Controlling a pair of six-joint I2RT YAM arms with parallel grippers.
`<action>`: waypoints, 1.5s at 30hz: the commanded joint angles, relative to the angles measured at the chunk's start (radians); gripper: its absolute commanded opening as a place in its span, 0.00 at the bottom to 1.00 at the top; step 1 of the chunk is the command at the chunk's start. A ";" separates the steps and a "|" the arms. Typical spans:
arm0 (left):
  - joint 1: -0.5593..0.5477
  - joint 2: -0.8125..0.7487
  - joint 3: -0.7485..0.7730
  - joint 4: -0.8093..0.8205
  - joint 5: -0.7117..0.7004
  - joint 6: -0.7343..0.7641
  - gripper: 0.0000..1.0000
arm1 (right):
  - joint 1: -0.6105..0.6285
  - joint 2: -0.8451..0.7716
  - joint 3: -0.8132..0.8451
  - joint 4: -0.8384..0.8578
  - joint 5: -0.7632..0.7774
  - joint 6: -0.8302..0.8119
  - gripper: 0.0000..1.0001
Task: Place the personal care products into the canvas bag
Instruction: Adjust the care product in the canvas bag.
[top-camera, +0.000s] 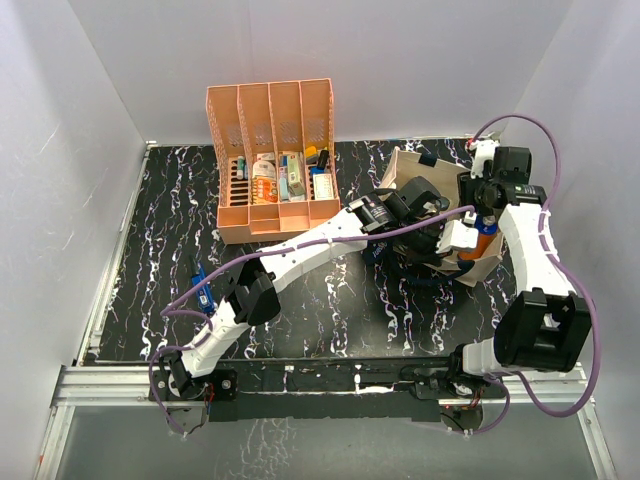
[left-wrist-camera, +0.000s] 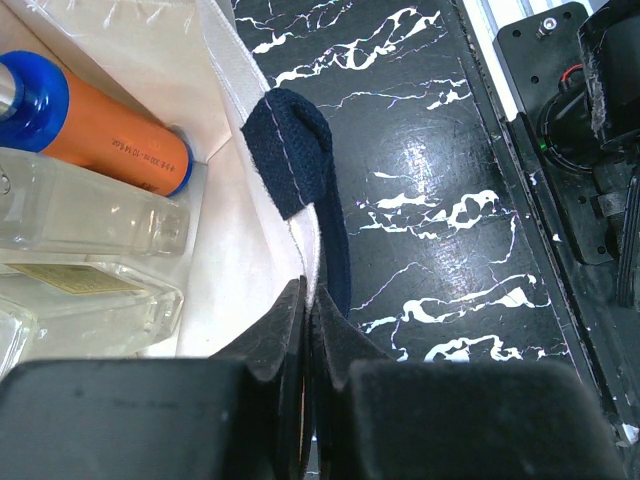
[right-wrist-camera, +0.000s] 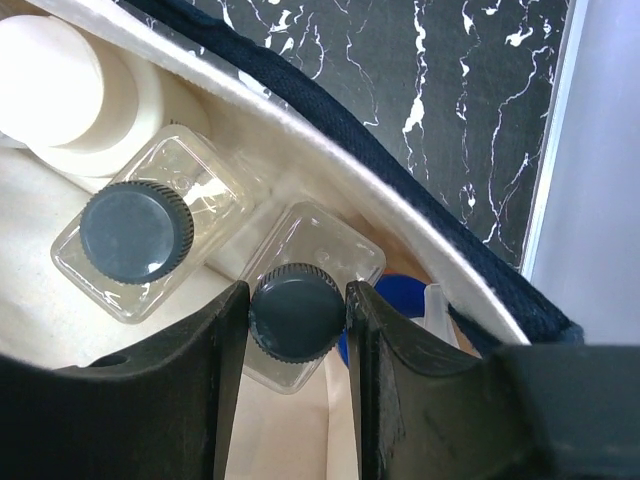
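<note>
Fingers of the right claw (right-wrist-camera: 297, 302) filled the bottom of its wrist view, clenched on either side of the dark cap of a clear square bottle (right-wrist-camera: 322, 245), which stood upright inside the canvas bag (right-wrist-camera: 330, 165), just within the bag's rim. Beside it in the bag stood a second clear bottle (right-wrist-camera: 135, 235) with a similar dark cap, and a white cylinder (right-wrist-camera: 60, 80) deeper in the bag. An orange-brown bottle (left-wrist-camera: 115, 145) with a blue cap stood in the bag too, against its wall.

The left claw (left-wrist-camera: 308, 305) was closed tight on the bag's canvas edge, just below where a navy strap (left-wrist-camera: 300, 150) is stitched on (the cloth ran between the fingers).

An orange file rack (top-camera: 270, 160) stood left of the bag on the black marbled surface (top-camera: 330, 300). A small blue bottle (top-camera: 197, 280) lay on the surface well apart from the bag, further left, beside the left arm.
</note>
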 joint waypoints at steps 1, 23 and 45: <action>-0.015 -0.033 0.013 -0.005 0.049 -0.002 0.00 | -0.022 -0.055 -0.042 0.003 0.064 0.026 0.41; -0.018 -0.027 0.024 -0.008 0.047 0.004 0.00 | -0.032 -0.030 0.024 -0.012 -0.006 0.012 0.57; -0.020 -0.050 0.073 0.034 -0.037 -0.018 0.00 | -0.032 -0.118 0.213 -0.155 -0.279 -0.048 0.75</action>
